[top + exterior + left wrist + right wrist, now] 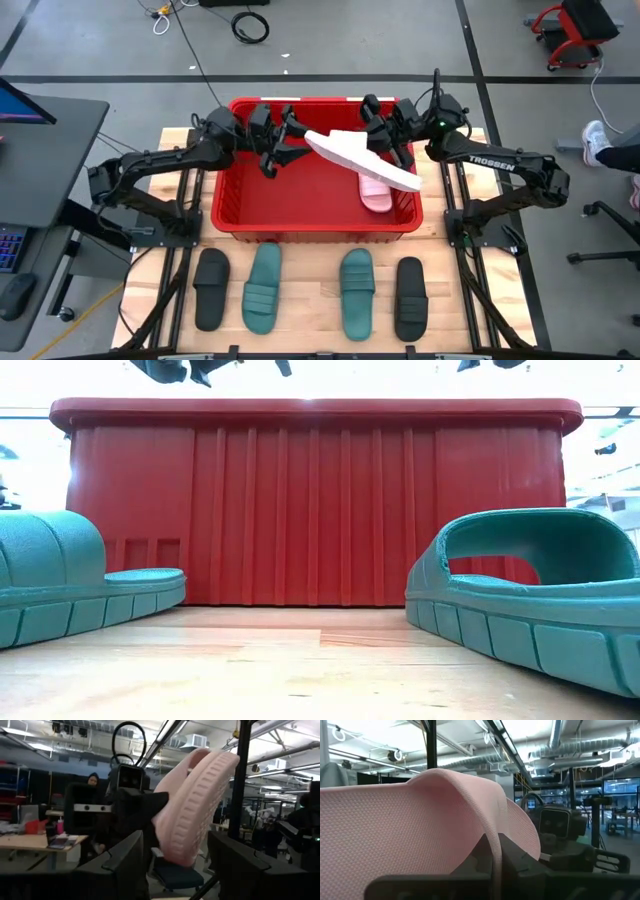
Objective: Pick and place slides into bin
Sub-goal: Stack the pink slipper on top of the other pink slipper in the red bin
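A pale pink slide (pixel 360 160) hangs over the red bin (pixel 232 190), held by my right gripper (pixel 385 135), which is shut on it. In the left wrist view its ribbed sole (pixel 192 805) faces my left gripper. My left gripper (pixel 288 140) is open over the bin's far left part, and its fingers (pixel 125 865) stand on either side of the slide's left end. I cannot tell whether they touch it. A second pink slide (pixel 376 193) lies on the bin's floor at the right. My right gripper pinches a thin edge of the pink slide (pixel 495 851) between its two fingers, and the slide's body arches over the fingers. It comes at the slide from the bin's far right side. The slide is lifted clear above the bin, tilted on its side.
Two black slides (pixel 210 287) (pixel 410 297) and two teal slides (pixel 265 287) (pixel 357 292) lie in a row on the wooden table in front of the bin. The low view shows the bin's near wall (pixel 320 500) between the two teal slides (pixel 70 585) (pixel 530 605).
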